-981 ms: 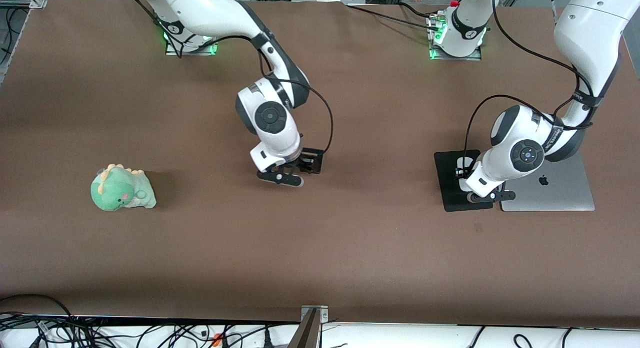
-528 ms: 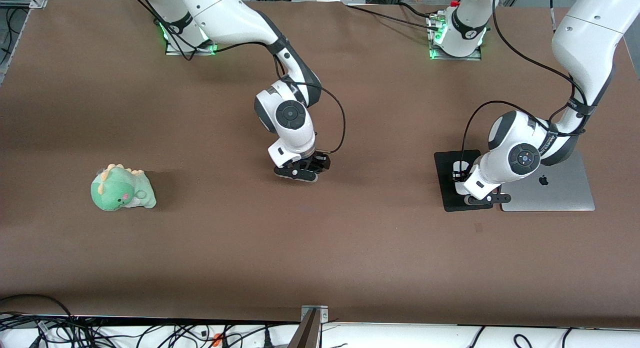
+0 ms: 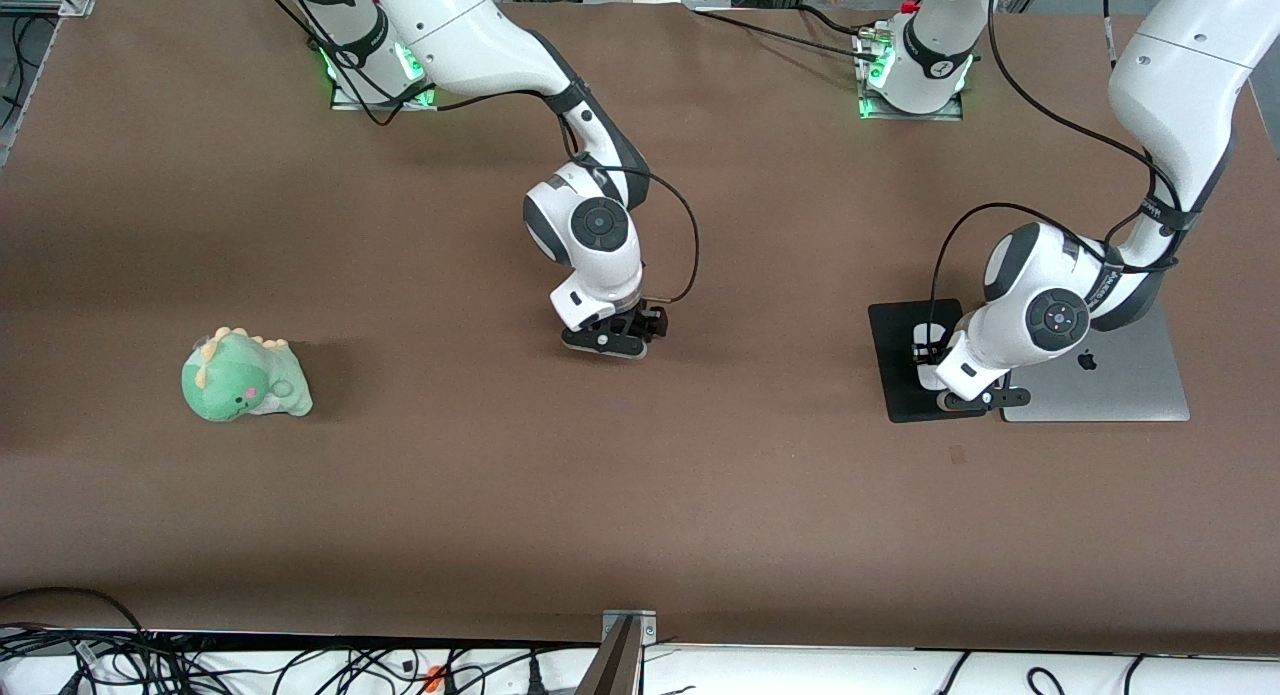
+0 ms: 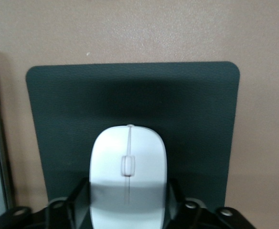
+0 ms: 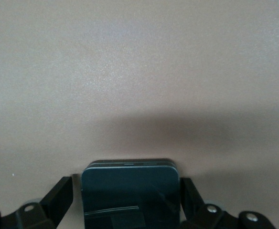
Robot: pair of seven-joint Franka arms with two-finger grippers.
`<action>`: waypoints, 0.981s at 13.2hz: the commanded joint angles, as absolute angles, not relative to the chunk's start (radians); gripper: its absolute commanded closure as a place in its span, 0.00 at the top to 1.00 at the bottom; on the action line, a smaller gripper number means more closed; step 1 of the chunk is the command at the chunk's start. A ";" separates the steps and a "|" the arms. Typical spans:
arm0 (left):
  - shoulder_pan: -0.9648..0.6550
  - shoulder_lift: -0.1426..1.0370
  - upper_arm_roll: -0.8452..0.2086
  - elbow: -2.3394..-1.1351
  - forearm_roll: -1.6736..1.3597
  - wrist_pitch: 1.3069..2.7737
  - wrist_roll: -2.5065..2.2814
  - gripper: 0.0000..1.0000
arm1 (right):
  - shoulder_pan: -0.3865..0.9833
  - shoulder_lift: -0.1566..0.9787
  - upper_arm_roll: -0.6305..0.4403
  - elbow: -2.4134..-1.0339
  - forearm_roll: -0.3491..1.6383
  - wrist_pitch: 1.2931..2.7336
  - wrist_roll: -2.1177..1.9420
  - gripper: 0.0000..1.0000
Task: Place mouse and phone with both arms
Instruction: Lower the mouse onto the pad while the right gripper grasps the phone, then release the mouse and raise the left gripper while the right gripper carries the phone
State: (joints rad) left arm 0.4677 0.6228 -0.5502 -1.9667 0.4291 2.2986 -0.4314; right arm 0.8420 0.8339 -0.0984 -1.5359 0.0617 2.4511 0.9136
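The white mouse (image 4: 128,176) lies on the black mouse pad (image 4: 197,119), toward the left arm's end of the table. In the front view only a bit of the mouse (image 3: 932,333) shows past the left wrist. My left gripper (image 3: 935,360) is down on the mouse pad (image 3: 895,375) around the mouse. The black phone (image 5: 130,195) sits between the fingers (image 5: 63,191) of my right gripper (image 5: 128,183), which is open, with a sliver of table showing beside the phone. My right gripper (image 3: 607,347) is low over the middle of the table and hides the phone from the front camera.
A closed silver laptop (image 3: 1110,385) lies beside the mouse pad, at the left arm's end. A green plush dinosaur (image 3: 243,377) stands toward the right arm's end. Black cables hang off both wrists.
My right arm has swung toward the left arm's end of the table, with its wrist turning. The left gripper has stayed at the mouse on the pad, shifting only slightly.
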 commanded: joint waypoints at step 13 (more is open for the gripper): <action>0.472 0.477 -0.687 -1.389 0.425 1.591 -0.416 1.00 | 0.750 0.807 -0.110 -1.415 0.041 2.233 0.775 0.16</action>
